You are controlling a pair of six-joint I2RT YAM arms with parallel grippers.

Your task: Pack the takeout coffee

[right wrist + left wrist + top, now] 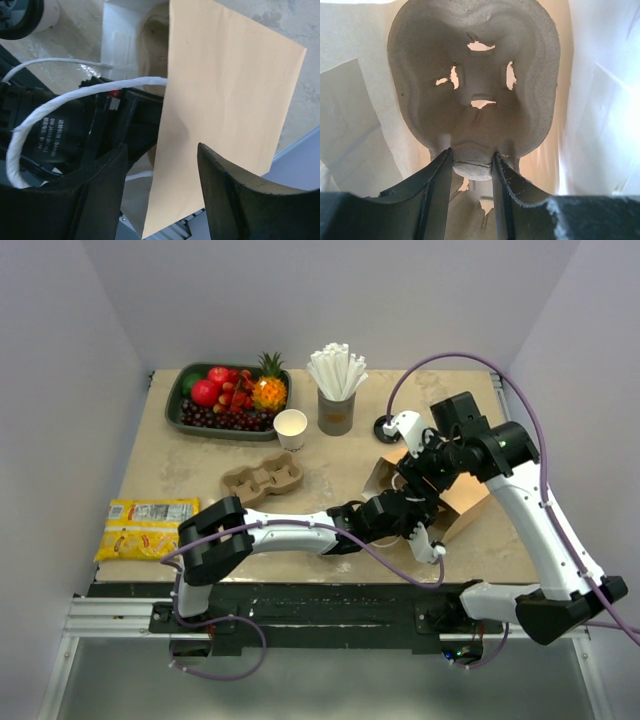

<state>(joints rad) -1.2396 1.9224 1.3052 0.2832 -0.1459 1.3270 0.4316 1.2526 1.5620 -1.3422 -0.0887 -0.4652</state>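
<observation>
End effectors: left point(471, 155) pinching pulp carrier point(475, 50) (wrist view only); right point(161, 147) spread astride bag point(230, 90)

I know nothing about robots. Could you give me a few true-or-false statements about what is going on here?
1. The left gripper pinches a pulp carrier. True.
2. The fruit tray sits at the table's right. False: the tray is at the far left.
3. White straws stand in a grey cup. True.
4. The yellow packet is inside the bag. False: the packet lies at the near left, away from the bag.
5. The right gripper clamps the coffee. False: its jaws are open around the bag's edge, and the coffee sits ungripped.
</observation>
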